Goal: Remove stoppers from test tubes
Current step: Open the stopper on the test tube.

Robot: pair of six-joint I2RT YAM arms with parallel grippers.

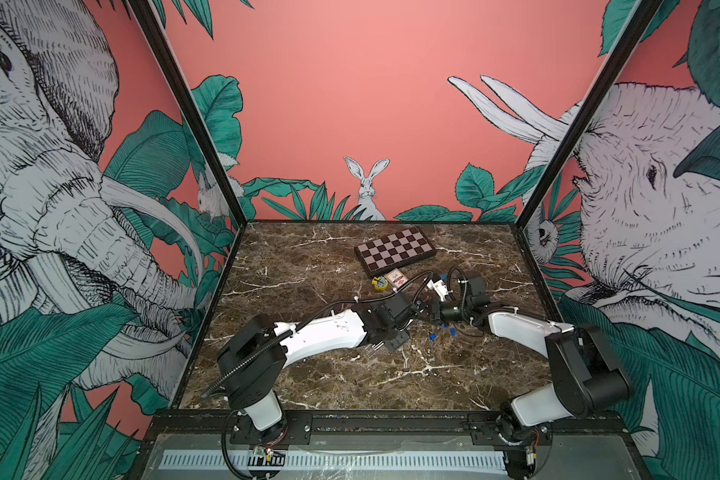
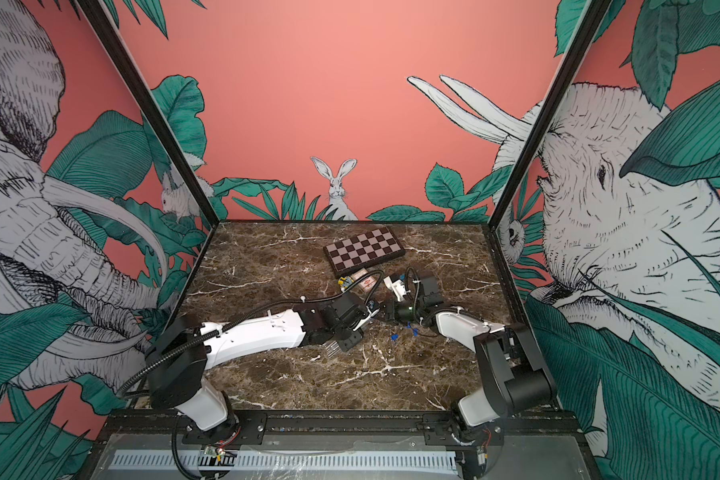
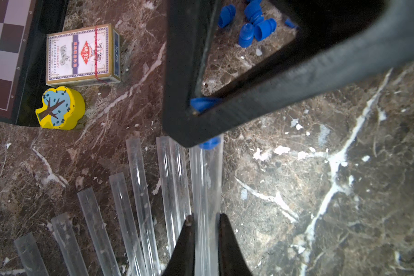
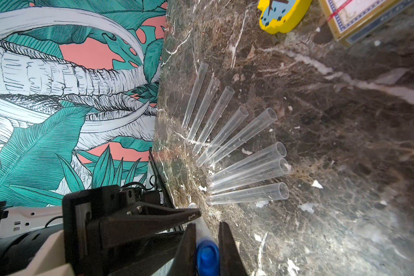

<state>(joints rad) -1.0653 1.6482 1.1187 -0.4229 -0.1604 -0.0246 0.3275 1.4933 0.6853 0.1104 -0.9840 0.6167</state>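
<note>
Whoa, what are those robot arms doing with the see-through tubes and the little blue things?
The two arms are pulling a plug out together. The left gripper is shut on a clear test tube, and the right gripper pinches the blue stopper at its end, seemingly not yet out. Eight open tubes lie fanned on the marble table, with loose stoppers heaped nearby.

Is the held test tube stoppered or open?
Stoppered: a blue stopper sits in the mouth of the test tube, pinched by the right gripper.
</note>
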